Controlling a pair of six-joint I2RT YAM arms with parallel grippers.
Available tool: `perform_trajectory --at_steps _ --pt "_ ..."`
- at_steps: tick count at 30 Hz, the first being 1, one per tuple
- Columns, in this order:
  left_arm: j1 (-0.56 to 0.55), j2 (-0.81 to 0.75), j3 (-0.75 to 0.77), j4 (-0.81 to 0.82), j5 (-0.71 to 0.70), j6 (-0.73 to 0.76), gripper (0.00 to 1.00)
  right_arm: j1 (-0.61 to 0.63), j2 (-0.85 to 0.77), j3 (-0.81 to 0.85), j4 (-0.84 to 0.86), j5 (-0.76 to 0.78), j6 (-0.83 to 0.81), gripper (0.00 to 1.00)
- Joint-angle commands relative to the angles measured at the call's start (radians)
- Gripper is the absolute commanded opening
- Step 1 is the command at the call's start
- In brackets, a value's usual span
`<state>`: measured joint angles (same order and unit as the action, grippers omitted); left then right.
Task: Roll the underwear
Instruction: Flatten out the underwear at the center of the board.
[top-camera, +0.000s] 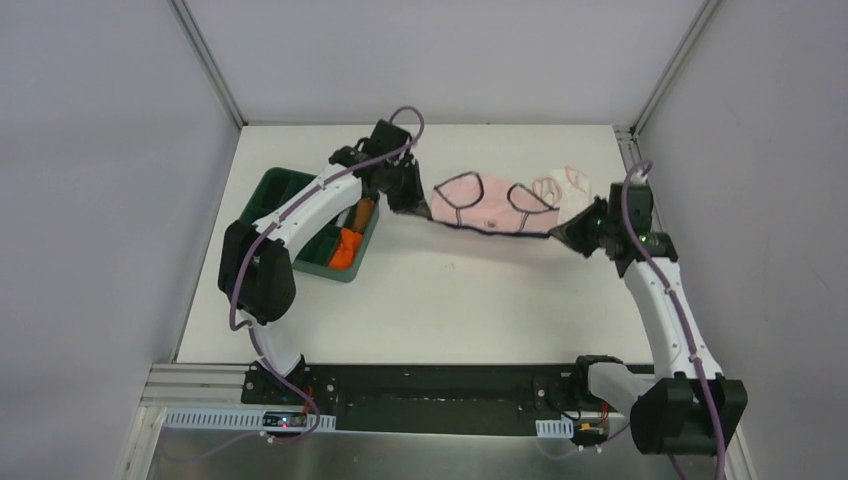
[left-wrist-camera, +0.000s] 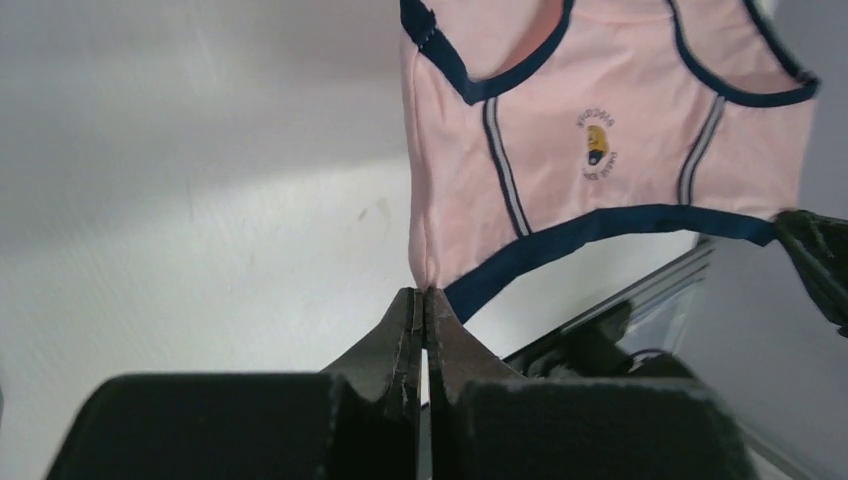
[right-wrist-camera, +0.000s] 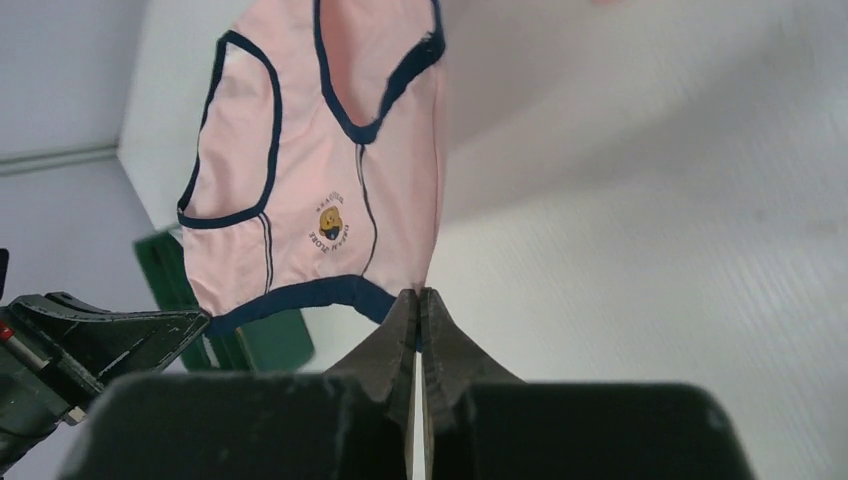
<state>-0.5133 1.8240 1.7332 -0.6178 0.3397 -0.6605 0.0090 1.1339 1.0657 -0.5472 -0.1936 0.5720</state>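
The pink underwear (top-camera: 485, 205) with dark navy edging hangs stretched between my two grippers above the white table. My left gripper (top-camera: 408, 197) is shut on its left waistband corner; in the left wrist view the pink cloth (left-wrist-camera: 560, 150) rises from the pinched tips (left-wrist-camera: 422, 295). On the opposite waistband corner my right gripper (top-camera: 575, 230) is shut, the pink fabric (right-wrist-camera: 320, 200) spreading above its tips (right-wrist-camera: 418, 297). A paler pink-white underwear (top-camera: 565, 192) with pink edging lies on the table behind the stretched pair.
A green tray (top-camera: 275, 190) sits at the left under my left arm, with an orange rolled cloth (top-camera: 346, 246) and a brown one (top-camera: 365, 211) in it. The enclosure walls rise around the white table (top-camera: 450, 300).
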Motion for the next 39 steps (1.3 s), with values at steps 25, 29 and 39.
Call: perform_trajectory --at_steps 25,29,39 --pt "-0.218 -0.071 -0.437 0.090 -0.006 -0.119 0.21 0.079 -0.398 -0.548 -0.225 0.124 0.242 0.48" --pt "-0.217 -0.024 -0.468 0.108 -0.010 -0.125 0.15 0.090 -0.410 -0.620 -0.186 0.119 0.276 0.47" --pt "-0.214 0.026 -0.553 0.156 -0.054 -0.125 0.15 0.137 -0.298 -0.655 -0.083 0.104 0.266 0.43"
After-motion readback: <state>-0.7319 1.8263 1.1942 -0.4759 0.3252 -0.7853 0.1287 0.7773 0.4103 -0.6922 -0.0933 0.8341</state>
